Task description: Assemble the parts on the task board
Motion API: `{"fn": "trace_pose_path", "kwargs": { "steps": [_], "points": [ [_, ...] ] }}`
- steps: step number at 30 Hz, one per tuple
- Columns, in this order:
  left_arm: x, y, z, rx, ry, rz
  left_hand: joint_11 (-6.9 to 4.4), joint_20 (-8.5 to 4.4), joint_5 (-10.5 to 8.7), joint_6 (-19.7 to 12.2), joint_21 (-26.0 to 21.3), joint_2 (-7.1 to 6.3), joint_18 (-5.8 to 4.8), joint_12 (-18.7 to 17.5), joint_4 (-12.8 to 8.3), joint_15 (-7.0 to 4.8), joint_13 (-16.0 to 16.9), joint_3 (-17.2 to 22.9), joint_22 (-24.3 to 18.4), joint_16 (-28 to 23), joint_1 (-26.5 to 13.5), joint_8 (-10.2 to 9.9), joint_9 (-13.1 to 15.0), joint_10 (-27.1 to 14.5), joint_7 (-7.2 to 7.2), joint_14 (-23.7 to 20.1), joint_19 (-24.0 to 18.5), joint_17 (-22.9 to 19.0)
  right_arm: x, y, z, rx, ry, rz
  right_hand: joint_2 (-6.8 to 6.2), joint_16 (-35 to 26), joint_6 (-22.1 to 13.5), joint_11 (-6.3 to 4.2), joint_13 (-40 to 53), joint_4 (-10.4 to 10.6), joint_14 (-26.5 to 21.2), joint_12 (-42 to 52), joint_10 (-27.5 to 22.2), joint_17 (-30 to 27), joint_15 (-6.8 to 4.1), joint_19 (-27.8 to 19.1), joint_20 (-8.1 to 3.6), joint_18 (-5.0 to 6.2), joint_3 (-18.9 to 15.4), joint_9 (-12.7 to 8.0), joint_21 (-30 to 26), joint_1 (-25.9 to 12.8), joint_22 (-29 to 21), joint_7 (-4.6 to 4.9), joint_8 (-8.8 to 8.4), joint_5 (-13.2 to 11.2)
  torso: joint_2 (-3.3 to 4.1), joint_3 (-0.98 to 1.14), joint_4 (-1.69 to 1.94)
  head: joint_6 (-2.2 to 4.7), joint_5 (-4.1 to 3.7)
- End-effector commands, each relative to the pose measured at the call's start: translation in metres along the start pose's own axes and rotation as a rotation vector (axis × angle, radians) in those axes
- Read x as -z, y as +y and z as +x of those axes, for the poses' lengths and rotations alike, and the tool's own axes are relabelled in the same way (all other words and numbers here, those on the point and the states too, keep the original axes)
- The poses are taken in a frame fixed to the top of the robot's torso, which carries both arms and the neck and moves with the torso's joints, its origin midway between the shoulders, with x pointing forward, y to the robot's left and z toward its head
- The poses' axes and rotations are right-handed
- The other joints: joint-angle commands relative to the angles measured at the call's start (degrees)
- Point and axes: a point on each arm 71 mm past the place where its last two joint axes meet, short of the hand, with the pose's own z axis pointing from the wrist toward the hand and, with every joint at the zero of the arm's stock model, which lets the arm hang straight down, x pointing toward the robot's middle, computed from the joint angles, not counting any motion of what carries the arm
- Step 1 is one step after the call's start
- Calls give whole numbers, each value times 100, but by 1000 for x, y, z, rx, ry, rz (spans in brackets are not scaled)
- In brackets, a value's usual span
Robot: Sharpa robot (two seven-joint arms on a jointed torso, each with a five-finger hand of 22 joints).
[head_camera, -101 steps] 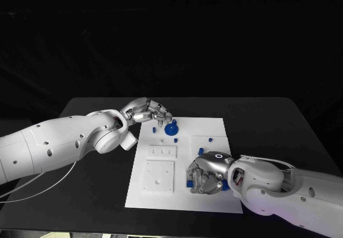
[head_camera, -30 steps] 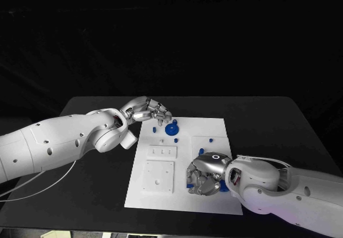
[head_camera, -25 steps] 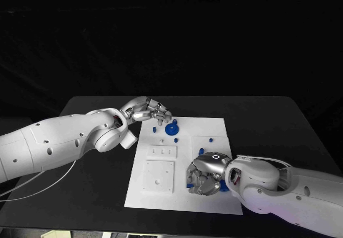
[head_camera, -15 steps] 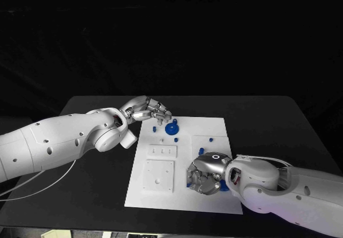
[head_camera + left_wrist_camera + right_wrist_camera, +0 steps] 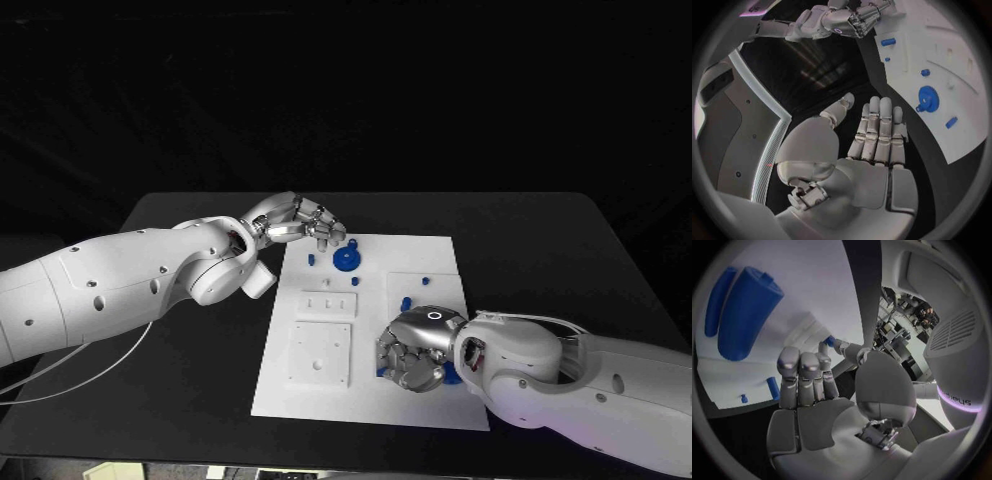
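The white task board [image 5: 430, 256] lies in the middle of the black table. A blue gear [image 5: 346, 261] stands near its far end, with small blue pegs [image 5: 405, 303] scattered around mid-board. My left hand [image 5: 296, 222] hovers at the board's far left corner, fingers bent and holding nothing; from its wrist the gear [image 5: 927, 98] lies just beyond the fingertips [image 5: 879, 107]. My right hand [image 5: 411, 360] is low over the board's near right part, palm down, above blue pieces [image 5: 451, 375]. In the right wrist view a thick blue cylinder [image 5: 748, 312] lies on the board past the curled fingers [image 5: 801, 370]; nothing is gripped.
Raised white blocks with slots and holes [image 5: 323, 352] sit on the board's left half. Black table [image 5: 577, 260] surrounds the board on all sides. A pale cable [image 5: 87, 375] hangs under my left arm.
My right hand has barely moved and its fingers have stayed as they were over the blue pieces. The left hand has stayed where it was.
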Motion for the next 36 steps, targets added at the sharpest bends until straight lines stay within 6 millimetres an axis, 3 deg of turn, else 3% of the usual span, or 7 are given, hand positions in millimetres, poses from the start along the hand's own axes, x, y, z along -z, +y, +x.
{"fn": "trace_pose_path", "kwargs": {
  "steps": [1, 12, 25, 36],
  "points": [
    [0, -1, 1, 7, 1, 7, -10, 14, 3, -40, -2, 8, -43, 10, 8, 14, -7, 16, 71, 34, 26, -30, -3, -42, 10, 11, 14, -6, 0, 0, 1, 30, 3, -3, -80, -19, 59, -19, 3, -57, 23, 16, -7, 9, -21, -13, -5, 551, -31, 5, 34, -29, 97, 21, 18, -21, 0, -2, 1, -4, 2],
    [0, -1, 1, 11, 1, 6, -7, 16, 3, -49, -5, 5, -43, 7, 13, 16, -12, 13, 71, 35, 20, -35, -5, -51, 13, 8, 12, -11, 0, 3, -1, 38, -27, -28, -202, -31, 15, -6, 1, -265, 23, 11, -20, 0, -9, -15, 4, 551, -331, -7, 38, -141, 84, 36, -6, 1, 0, 1, 0, -11, 7],
    [0, -1, 1, 12, 1, 6, -5, 16, 3, -52, -6, 9, -43, 7, 15, 16, -14, 15, 70, 37, 22, -37, -5, -55, 14, 7, 11, -14, -3, 5, -2, 91, -36, -53, 32, -25, 238, -65, -4, -512, 31, 24, 29, 0, -56, -24, 17, 551, -56, 38, 42, 224, 83, -32, 113, -26, 0, 0, 1, -16, 6],
    [-1, -1, 1, 12, 1, 6, -5, 17, 3, -52, -8, 11, -43, 8, 16, 16, -15, 16, 70, 39, 24, -37, -5, -56, 14, 7, 10, -16, -3, 5, -1, 92, -23, -50, 130, -20, 268, -77, 0, -512, 30, 27, 37, 2, -66, -27, 37, 551, -1, 48, 53, 206, 86, -43, 133, -30, -1, -1, 1, -20, 6]
  ]
}}
